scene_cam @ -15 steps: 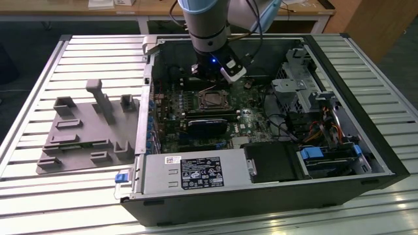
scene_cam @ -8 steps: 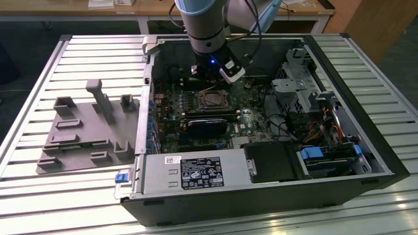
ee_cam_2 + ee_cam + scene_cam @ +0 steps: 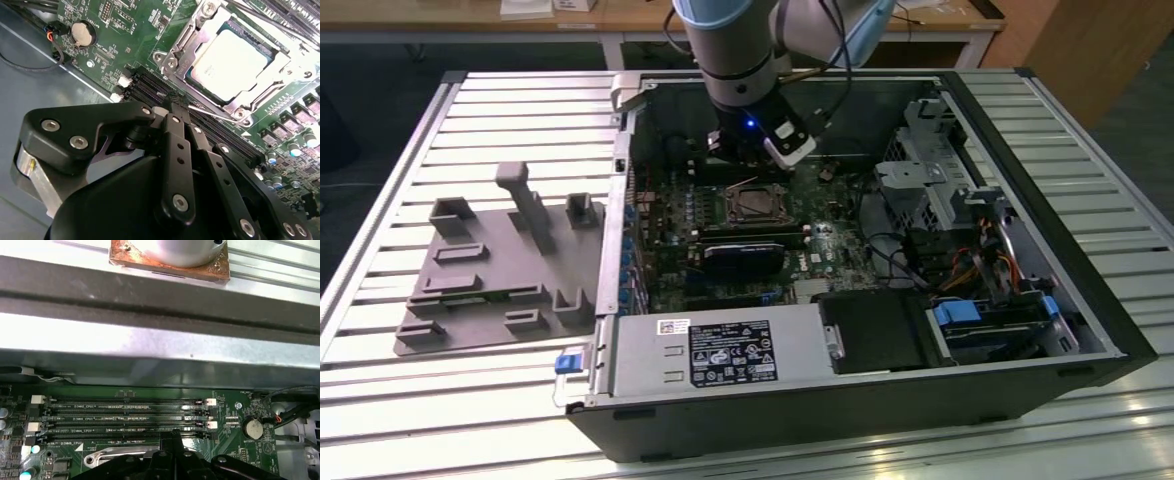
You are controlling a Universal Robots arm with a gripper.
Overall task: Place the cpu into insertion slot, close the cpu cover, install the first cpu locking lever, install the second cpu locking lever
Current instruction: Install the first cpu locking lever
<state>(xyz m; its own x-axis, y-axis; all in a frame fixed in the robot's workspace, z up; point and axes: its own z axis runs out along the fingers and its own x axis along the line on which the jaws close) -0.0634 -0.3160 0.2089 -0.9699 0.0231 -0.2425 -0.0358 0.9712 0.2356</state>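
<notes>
Silver-grey and flat, the cpu point(image 3: 230, 60) is sitting down in its slot on the green board point(image 3: 115, 30). The cpu cover point(image 3: 186, 37) looks like it is lying shut around it, with the chip's top showing through the square hole.

The open computer case point(image 3: 854, 420) lies on its side on the slatted counter point(image 3: 454, 400). The arm reaches down into it. In the exterior view the hand point(image 3: 754, 150) hangs low over the board, and the slot is just beside it, on the side closer to that camera.

In the second wrist view the black hand point(image 3: 175, 107) has its two fingers pressed together. I cannot see anything big held between them. The tips point toward the cpu and sit over the long black memory slots point(image 3: 150, 87), which lie between the hand and the cpu.

Right at the tips is a thin silver rod point(image 3: 215, 114). I think it is one of the locking levers. It runs long-ways beside the edge of the slot closest to the hand, so it lies across the way the fingers point. I cannot tell if the tips are touching it or only very near.
</notes>
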